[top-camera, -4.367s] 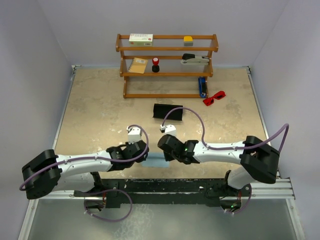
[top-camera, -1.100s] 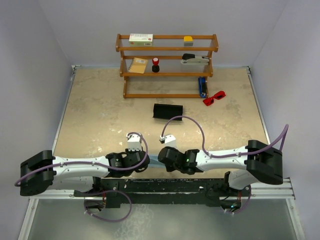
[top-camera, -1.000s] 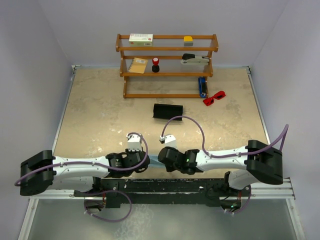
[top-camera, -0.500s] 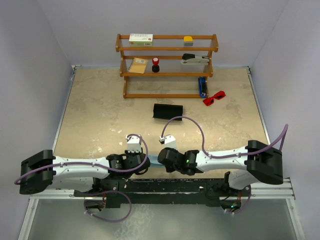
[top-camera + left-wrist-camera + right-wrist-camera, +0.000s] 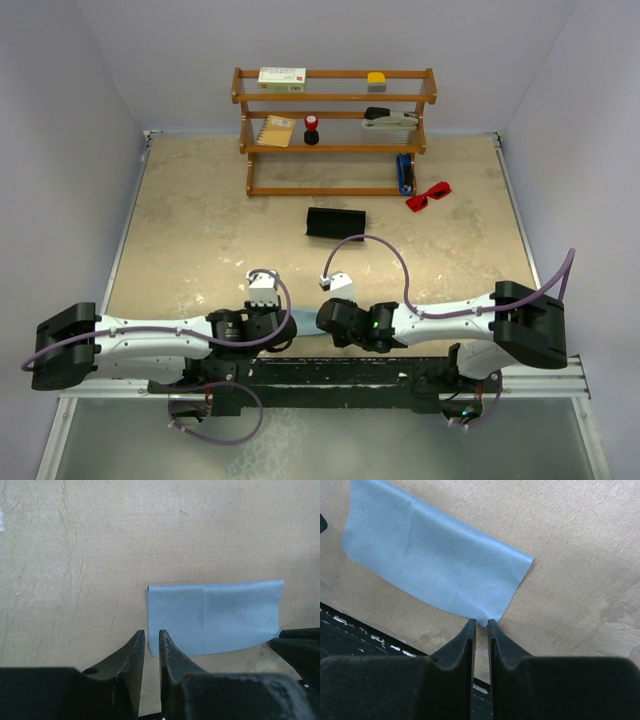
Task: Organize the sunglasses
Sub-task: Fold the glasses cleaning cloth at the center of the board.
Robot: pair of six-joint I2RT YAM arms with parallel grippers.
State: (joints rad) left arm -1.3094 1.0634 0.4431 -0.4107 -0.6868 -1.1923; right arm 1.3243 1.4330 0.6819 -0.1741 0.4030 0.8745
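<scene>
Seen from above, the left arm and the right arm, both white, lie low along the near edge of a mottled beige table. They reach inward so that their wrists nearly meet at the middle.

Between the wrists, close to that near edge, lies a light blue cloth, a flat rectangle with a faint crease down its centre. The left fingers stand at the cloth's left end with only a narrow slit between them. The cloth's edge runs into that slit, and its near corner shows between the fingers, which are not pinching it. The right fingers are likewise almost together. The corner of the cloth at their end is drawn into a small point caught between their tips.

Farther back, near the middle of the table, a black oblong case lies alone, well apart from both arms.

Beyond it, toward the far right, the red sunglasses rest on the table, well apart from both arms. They sit just beside the right foot of a wooden shelf, near a blue object at the right end of the shelf's lowest level. The shelf stands at the table's far edge. It carries a white box on its top tier and a tan notebook lower down.
</scene>
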